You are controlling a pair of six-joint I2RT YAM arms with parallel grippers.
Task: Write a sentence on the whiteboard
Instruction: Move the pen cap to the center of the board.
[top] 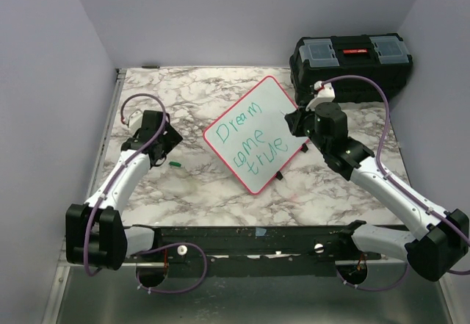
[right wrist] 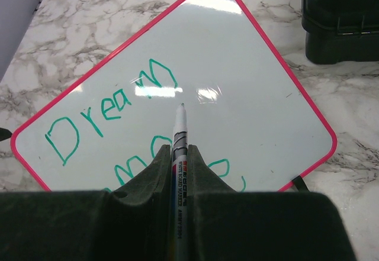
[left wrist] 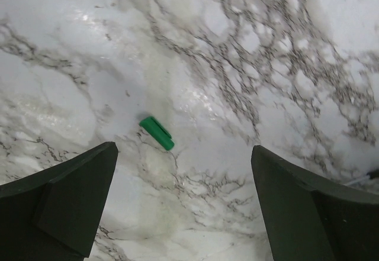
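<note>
The whiteboard [top: 275, 103], bearing the green sentence [top: 250, 139] "Dream come true", stands askew on the marble surface [top: 183, 188]. Over it, the right tool [right wrist: 179, 151] pinches a marker [right wrist: 179, 125]. To the whiteboard's left, the left tool [left wrist: 183, 148] stands spread above a green cap [left wrist: 157, 132].

Your whiteboard [top: 273, 102] stands propped up on the table [top: 198, 188], a little toward 1 o'clock from the table's middle in the top view. It is a white rectangle with a thin red-pink rim and rounded corners, turned like a diamond so that one corner points to 12 o'clock. The sentence [top: 250, 144] is in thin green handwriting on three slanting lines, "Dream", "come", "true", each climbing toward 1 o'clock. You can also see small black clips [top: 279, 175] on the board's 4 o'clock edge.
</note>
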